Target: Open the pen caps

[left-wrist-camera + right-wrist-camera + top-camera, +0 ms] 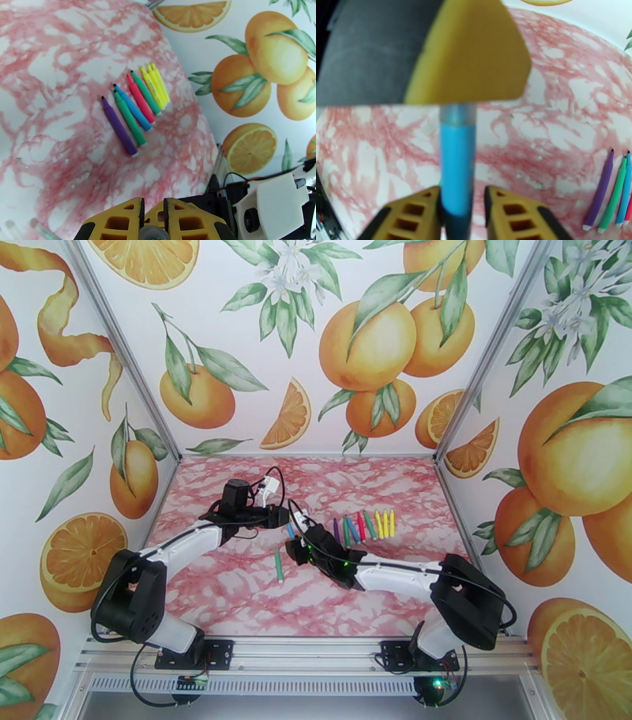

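Left gripper (153, 209) and right gripper (462, 205) are hovering tip to tip over the table (237, 595), with a row of uncapped markers (136, 108) lying just to their right and a lone green pen (279, 564) nearer me. Pen cap (458, 113) is looking blurry, half tucked under my left gripper. That left one's squeezing the cap tight, while the right one's jaws are sitting slightly spread around the blue pen (457, 165), a gap showing on one side.
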You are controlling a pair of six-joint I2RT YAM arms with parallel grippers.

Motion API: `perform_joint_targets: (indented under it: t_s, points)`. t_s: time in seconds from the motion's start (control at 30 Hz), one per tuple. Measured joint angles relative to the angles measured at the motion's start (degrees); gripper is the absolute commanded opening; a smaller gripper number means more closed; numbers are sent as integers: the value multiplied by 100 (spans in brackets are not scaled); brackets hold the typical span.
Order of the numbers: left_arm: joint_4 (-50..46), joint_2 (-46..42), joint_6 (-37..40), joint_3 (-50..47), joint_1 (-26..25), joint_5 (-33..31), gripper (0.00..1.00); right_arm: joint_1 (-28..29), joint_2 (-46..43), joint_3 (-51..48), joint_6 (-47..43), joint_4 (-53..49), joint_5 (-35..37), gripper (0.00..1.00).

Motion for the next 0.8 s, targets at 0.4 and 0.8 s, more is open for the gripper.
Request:
perform_joint_targets:
  t_s: [0.4, 0.8]
  points:
    - [0, 0, 4, 0, 0, 90, 0, -33, 79, 129, 22, 83, -109, 17]
    - [-7, -2, -85, 0, 17, 55, 0, -59, 57, -103, 37, 468, -214, 2]
